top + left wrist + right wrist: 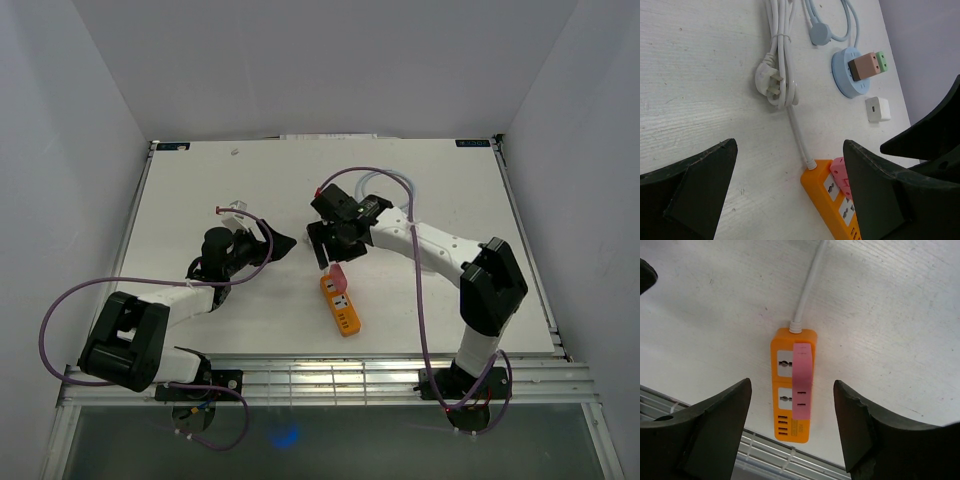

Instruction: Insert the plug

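Spanning the top view, the white table (450, 180) bears everything. The right arm (450, 255) bends at its elbow and stretches leftward toward the table's middle. The left arm (170, 300) lies low and stretches rightward to meet it.

The right gripper (322, 248) hangs above the cord end of the orange power strip (345, 312), jaws spread wide and holding nothing. Its wrist view frames the strip between two dark fingers (715, 430). The left gripper (283, 243) sits just beside the right one, open even wider and empty.

The pink plug (337, 275) stands on the strip's top face, at the end nearest the white cord (807, 290), apart from both grippers. No view shows whether its pins are fully seated.

From above, the right arm largely hides what lies behind it. Only the left wrist view shows these things: a bundled white cable (776, 55), a round blue socket (842, 82) bearing a brown-and-green adapter (867, 65), and a small white charger (877, 109). That view cuts off the strip's far end at the frame's bottom edge.
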You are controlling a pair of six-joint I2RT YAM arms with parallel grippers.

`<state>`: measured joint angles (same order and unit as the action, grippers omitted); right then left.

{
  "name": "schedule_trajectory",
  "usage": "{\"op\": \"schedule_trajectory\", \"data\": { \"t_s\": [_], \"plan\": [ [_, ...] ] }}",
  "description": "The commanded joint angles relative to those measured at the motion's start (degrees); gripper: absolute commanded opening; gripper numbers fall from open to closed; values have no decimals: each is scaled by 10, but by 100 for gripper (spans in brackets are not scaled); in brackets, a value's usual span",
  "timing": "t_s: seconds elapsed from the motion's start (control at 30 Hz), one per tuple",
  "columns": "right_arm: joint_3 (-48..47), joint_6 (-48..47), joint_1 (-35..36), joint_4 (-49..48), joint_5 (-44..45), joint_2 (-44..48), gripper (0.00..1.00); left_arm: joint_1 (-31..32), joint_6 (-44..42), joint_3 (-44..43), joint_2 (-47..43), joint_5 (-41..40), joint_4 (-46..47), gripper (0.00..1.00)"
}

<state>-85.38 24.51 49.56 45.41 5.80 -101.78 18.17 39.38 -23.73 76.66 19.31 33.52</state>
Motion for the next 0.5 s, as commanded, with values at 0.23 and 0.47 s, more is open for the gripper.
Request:
{"op": "schedule_trajectory", "data": {
  "t_s": [0.23,0.47],
  "plan": [
    [151,47,-51,-53,166,202,90,2,-10,-8,-21,5,9,97],
    [250,51,-182,-58,173,270,98,2,-9,-8,-17,13,16,97]
  ]
}}
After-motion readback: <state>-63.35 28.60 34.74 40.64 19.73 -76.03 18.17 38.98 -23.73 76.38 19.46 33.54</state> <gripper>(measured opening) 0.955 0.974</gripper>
